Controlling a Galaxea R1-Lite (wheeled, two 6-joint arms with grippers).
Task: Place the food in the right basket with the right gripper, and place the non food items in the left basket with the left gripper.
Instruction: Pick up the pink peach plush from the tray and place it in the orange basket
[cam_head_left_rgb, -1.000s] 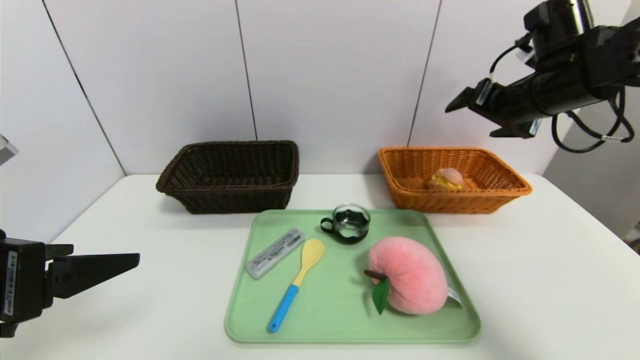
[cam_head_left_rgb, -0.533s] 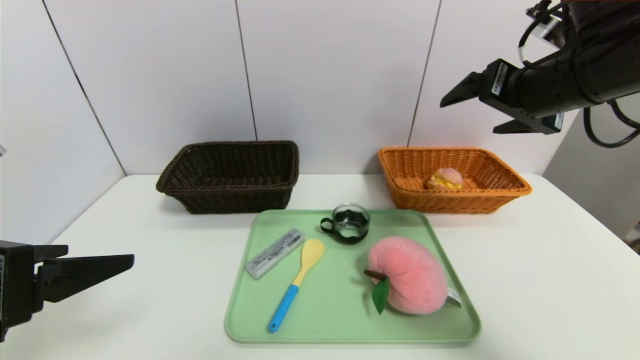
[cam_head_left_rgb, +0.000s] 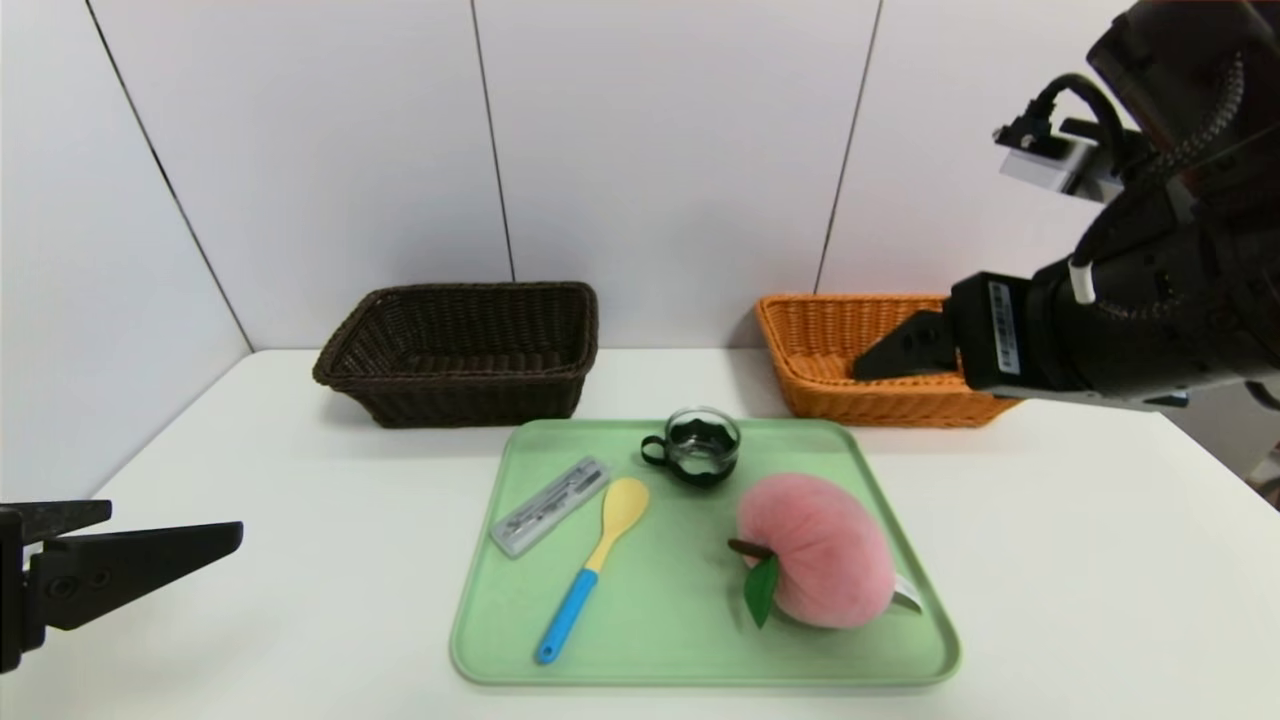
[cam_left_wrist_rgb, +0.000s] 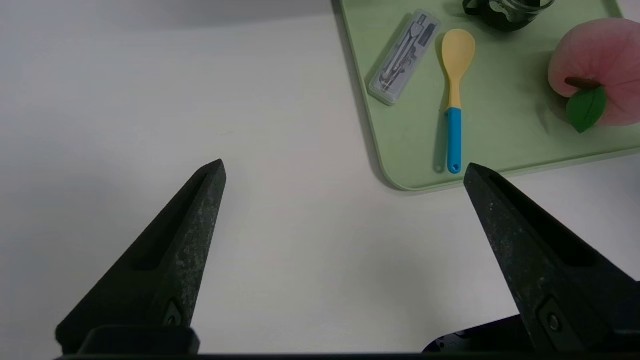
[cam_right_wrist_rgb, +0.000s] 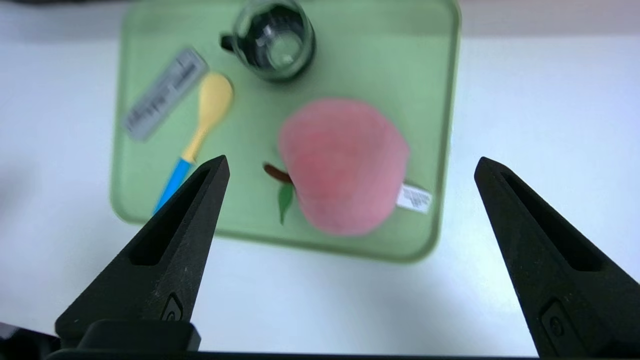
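Note:
A pink plush peach (cam_head_left_rgb: 815, 550) lies on the right side of the green tray (cam_head_left_rgb: 680, 620). On the tray too are a glass cup (cam_head_left_rgb: 700, 447), a yellow and blue spoon (cam_head_left_rgb: 595, 565) and a clear compass case (cam_head_left_rgb: 550, 505). My right gripper (cam_head_left_rgb: 880, 360) hangs open in front of the orange basket (cam_head_left_rgb: 810, 350), above and behind the peach (cam_right_wrist_rgb: 345, 165). It holds nothing. My left gripper (cam_head_left_rgb: 175, 520) stays open and empty above the table's left, well clear of the tray (cam_left_wrist_rgb: 500, 125). The dark brown basket (cam_head_left_rgb: 460, 350) stands at the back left.
The white table (cam_head_left_rgb: 1050, 560) is bare on both sides of the tray. A white panelled wall runs close behind the two baskets. The right arm's bulk covers most of the orange basket's right half.
The right arm has come forward to in front of the orange basket, hiding the food inside. The left gripper has drawn back a little to the left.

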